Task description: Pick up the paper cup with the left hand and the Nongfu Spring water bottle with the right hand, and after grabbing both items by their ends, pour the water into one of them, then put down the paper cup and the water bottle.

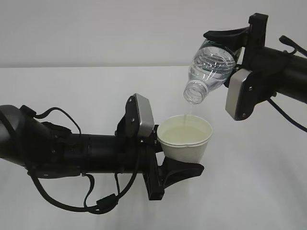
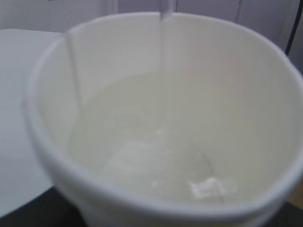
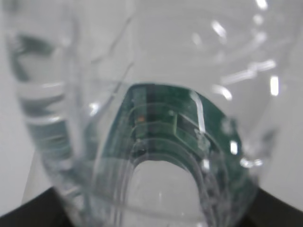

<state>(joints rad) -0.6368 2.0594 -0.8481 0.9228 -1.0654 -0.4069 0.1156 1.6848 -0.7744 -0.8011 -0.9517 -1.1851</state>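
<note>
Count: 1 paper cup, 1 Nongfu Spring water bottle, 2 arms w/ 1 gripper each, all over a white table. Left hand comes in from the left, jaws closed on the cup's lower body; cup sits upright btwn the jaws, just right of the grey plate, rim above the jaw, one black finger showing under the cup base. Cup is held clear of the table. Left wrist view looks straight into the cup: cream inside, rolled rim, water pooled in the bottom, thin stream falling in at the far wall. Right hand reaches in from upper right, jaws clamped on the bottle's base end; bottle tilted steeply, open neck pointing down-left, mouth above & slightly back of the cup rim, not touching it. Thin stream of water runs from mouth into cup. One finger lies over the bottle's top side; silver-grey plate sits just right of the neck. Right wrist view is filled by the clear ribbed bottle, close & blurred, green label seen through the plastic; fingers themselves barely visible there, dark corners at bottom only.
</note>
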